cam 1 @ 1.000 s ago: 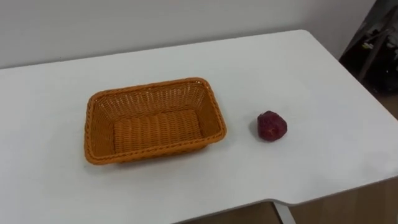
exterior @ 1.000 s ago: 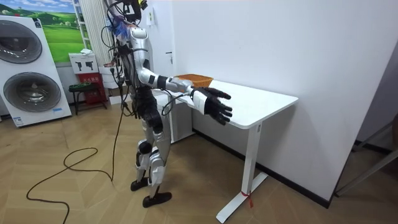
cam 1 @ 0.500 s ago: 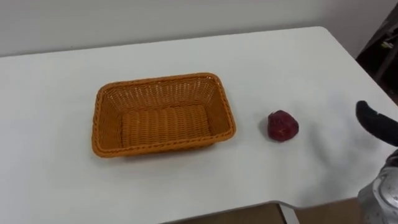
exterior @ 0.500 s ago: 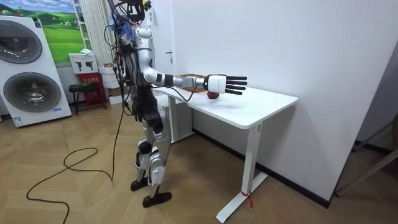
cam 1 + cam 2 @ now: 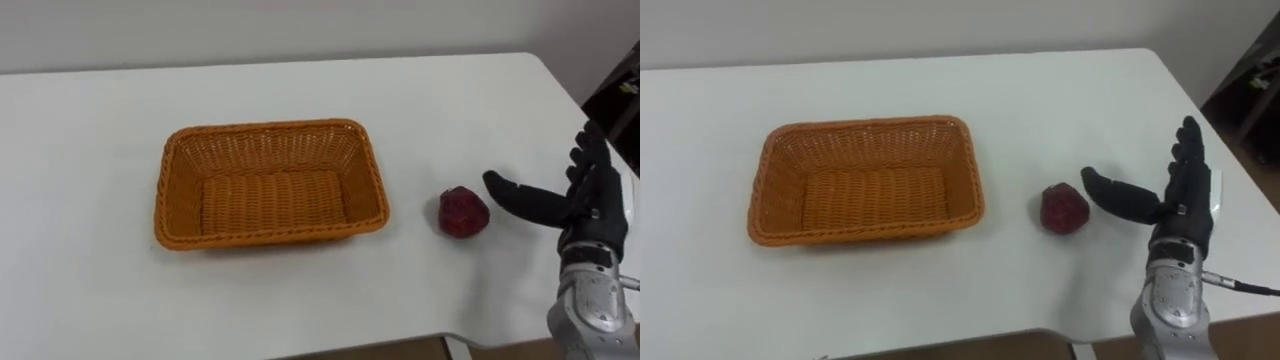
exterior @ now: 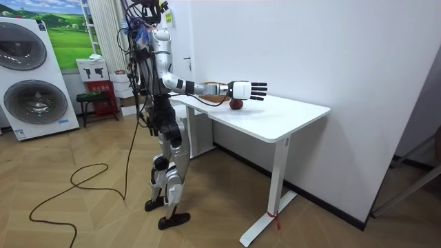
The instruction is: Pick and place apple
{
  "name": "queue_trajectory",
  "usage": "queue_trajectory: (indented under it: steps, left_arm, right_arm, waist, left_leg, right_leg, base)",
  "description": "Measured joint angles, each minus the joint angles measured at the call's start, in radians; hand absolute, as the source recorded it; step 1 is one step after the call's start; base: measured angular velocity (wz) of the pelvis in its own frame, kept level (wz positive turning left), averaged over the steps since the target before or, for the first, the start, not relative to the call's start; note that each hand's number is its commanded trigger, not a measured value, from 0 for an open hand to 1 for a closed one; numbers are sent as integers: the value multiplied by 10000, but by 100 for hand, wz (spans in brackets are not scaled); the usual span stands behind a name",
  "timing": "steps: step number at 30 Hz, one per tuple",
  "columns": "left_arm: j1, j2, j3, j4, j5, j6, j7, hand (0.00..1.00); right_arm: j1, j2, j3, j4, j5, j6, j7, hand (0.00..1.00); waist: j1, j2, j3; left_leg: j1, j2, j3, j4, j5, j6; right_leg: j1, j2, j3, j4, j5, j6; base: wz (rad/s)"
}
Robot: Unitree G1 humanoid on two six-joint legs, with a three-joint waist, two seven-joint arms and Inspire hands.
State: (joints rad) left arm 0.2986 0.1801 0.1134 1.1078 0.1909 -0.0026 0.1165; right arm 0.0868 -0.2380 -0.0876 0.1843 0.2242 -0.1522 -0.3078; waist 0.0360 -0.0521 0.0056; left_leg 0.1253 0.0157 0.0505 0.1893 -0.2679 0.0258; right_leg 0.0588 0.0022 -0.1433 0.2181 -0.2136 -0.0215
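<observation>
A dark red apple (image 5: 463, 212) (image 5: 1063, 209) lies on the white table (image 5: 300, 90), a short way to the right of an orange wicker basket (image 5: 268, 183) (image 5: 862, 178) with nothing in it. My right hand (image 5: 585, 200) (image 5: 1175, 200) hovers open just right of the apple, fingers straight, thumb reaching toward the fruit without touching it. In the room view the right hand (image 6: 247, 90) is stretched out over the table above the apple (image 6: 236, 104).
The table's right edge and front edge lie close to the apple. Dark equipment (image 5: 620, 90) stands beyond the right edge. In the room view I stand at the table's side; washing machines (image 6: 31, 76) are behind me.
My right arm has risen a little and swung in over the table, ending beside the apple. The eye view has shifted a little; apple and basket stay put.
</observation>
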Motion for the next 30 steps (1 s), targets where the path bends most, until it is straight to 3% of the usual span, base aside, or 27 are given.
queue_trajectory:
  steps: [6,16,22,30]
  left_arm:
    - [-41,-1,-3,164,3,0,32,0]
    - [-65,-1,-2,161,16,39,34,0]
    - [-77,-9,-10,151,35,43,46,0]
    - [-209,-6,-429,122,-7,34,216,0]
  right_arm:
    - [-80,-3,73,-2,-1,0,413,0]
    - [-294,-29,275,-9,-4,0,906,0]
    - [-293,-28,276,-7,-20,0,1028,0]
    - [-289,-38,667,39,-18,1,1186,0]
  waist:
    - [-3,80,40]
    - [-7,140,11]
    - [-23,250,-62]
    - [-43,289,-48]
  left_leg:
    - [46,10,-7,0,0,0]
    - [-1,28,-83,11,0,-1]
    - [38,31,-101,8,1,-1]
    - [98,39,-44,12,1,-2]
  right_leg:
    - [92,0,-47,-75,24,-9]
    - [113,1,-223,-149,99,-17]
    - [138,7,-215,-149,101,-20]
    - [242,15,-206,-168,108,-28]
  base:
    - [0]
    - [2]
    - [0]
    - [0]
